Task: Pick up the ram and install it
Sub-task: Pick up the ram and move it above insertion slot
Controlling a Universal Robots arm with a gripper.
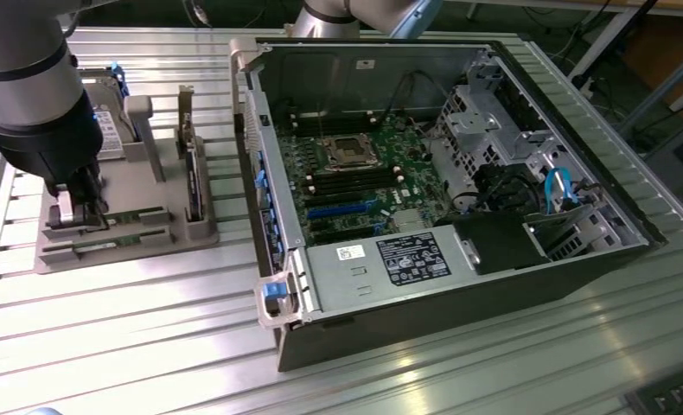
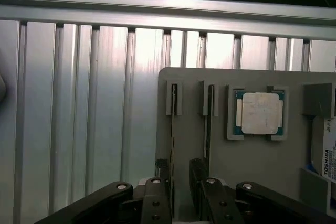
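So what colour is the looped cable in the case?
The cable is light blue; exterior view shows it best.

Open computer case (image 1: 434,324) beside grey tray (image 2: 252,166) (processor (image 2: 259,113) not seated).

Between the jaws of the gripper (image 2: 179,165) the ram (image 2: 172,129) stands in its slot on the holder tray (image 2: 220,182), a second strip (image 2: 209,124) just outside one jaw, the processor (image 2: 259,113) beyond it, the hard drive (image 2: 328,150) farther still.
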